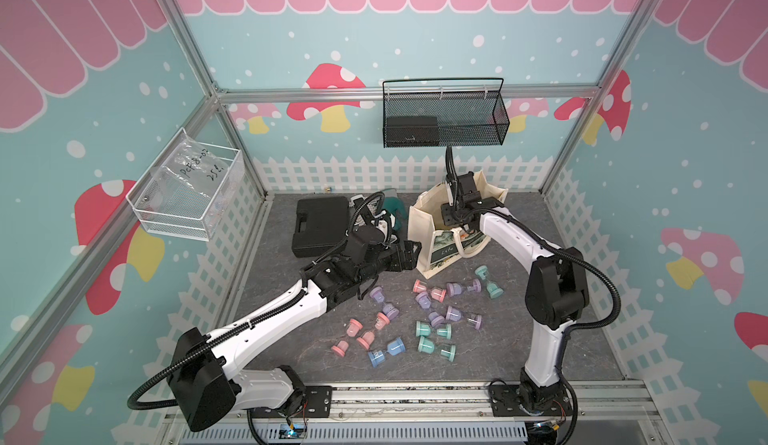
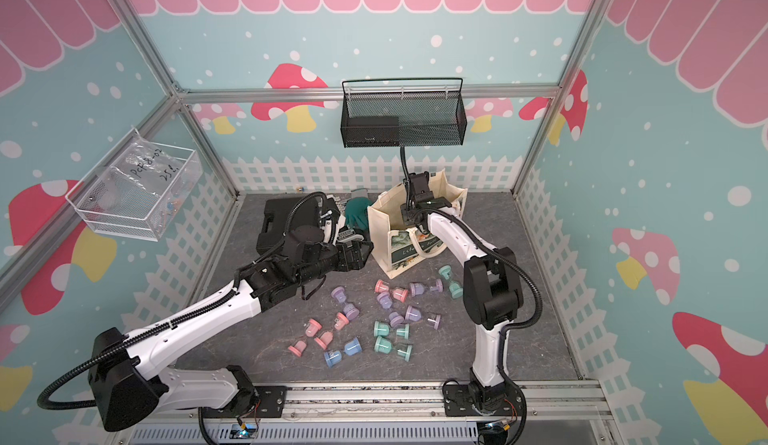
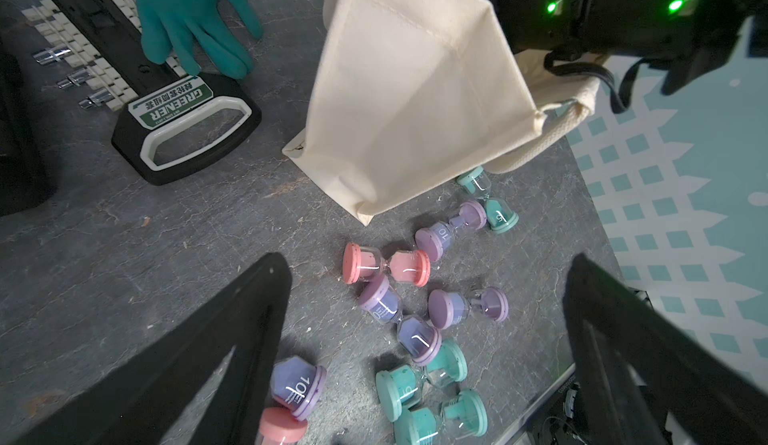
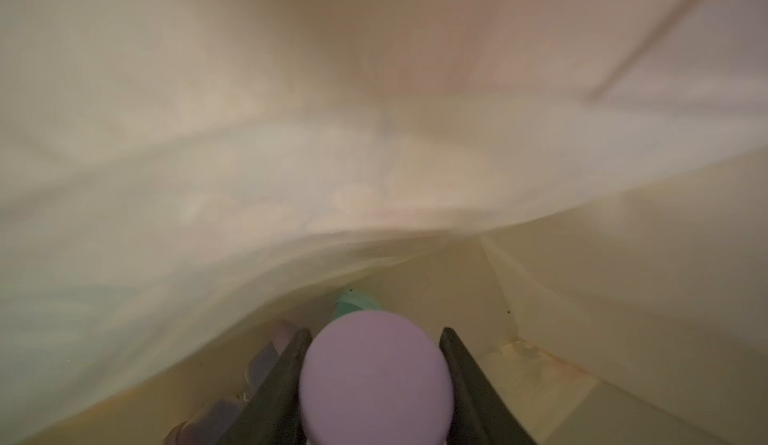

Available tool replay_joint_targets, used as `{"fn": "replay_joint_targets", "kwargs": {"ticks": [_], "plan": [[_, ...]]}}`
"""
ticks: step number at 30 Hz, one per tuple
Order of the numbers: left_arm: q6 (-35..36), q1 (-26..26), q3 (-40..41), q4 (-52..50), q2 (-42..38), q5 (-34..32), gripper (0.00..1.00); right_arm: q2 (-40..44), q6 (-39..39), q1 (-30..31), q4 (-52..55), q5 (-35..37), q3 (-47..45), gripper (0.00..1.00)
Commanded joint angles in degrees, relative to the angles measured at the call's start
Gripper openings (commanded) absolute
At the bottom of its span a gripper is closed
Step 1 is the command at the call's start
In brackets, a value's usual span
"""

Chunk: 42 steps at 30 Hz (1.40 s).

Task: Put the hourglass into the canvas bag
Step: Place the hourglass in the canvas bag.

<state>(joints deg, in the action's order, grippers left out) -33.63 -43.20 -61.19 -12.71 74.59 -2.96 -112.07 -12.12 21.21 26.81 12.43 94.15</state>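
Inside the cream floral-print canvas bag, the right gripper clamps a lilac plastic hourglass end-on, long axis pointing at the bag floor, while the left gripper hovers outside, fingers spread.

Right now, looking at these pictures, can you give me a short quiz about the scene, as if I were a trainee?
1. True or false: the right gripper is down inside the canvas bag, shut on a purple hourglass.
2. The left gripper is: A) open and empty, next to the bag; B) shut on a pink hourglass; C) inside the bag.
3. Among those lying loose on the table, which hourglass colour shows up only once?

Key: 1 true. 2 A. 3 blue, the blue hourglass.
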Motion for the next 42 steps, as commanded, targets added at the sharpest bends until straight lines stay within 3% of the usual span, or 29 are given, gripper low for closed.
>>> {"fn": "replay_joint_targets", "kwargs": {"ticks": [1, 11, 23, 42], "plan": [[0.2, -0.3, -1.1, 0.8, -0.1, -0.6, 0.99, -1.2, -0.9, -0.1, -3.0, -0.2, -1.6, 0.22], [-0.1, -0.3, -0.2, 0.8, -1.3, -1.3, 0.99, -2.3, -1.6, -0.1, -5.4, -1.3, -4.8, 0.28], [-0.6, -0.3, 0.8, 0.8, -3.0, -2.6, 0.99, 0.7, -1.0, -0.1, -5.1, -0.8, -4.2, 0.50], [-2.0, -0.2, -0.5, 0.9, -3.0, -1.7, 0.99, 8.5, -0.4, -0.1, -3.2, -5.5, -1.8, 0.69]]}}
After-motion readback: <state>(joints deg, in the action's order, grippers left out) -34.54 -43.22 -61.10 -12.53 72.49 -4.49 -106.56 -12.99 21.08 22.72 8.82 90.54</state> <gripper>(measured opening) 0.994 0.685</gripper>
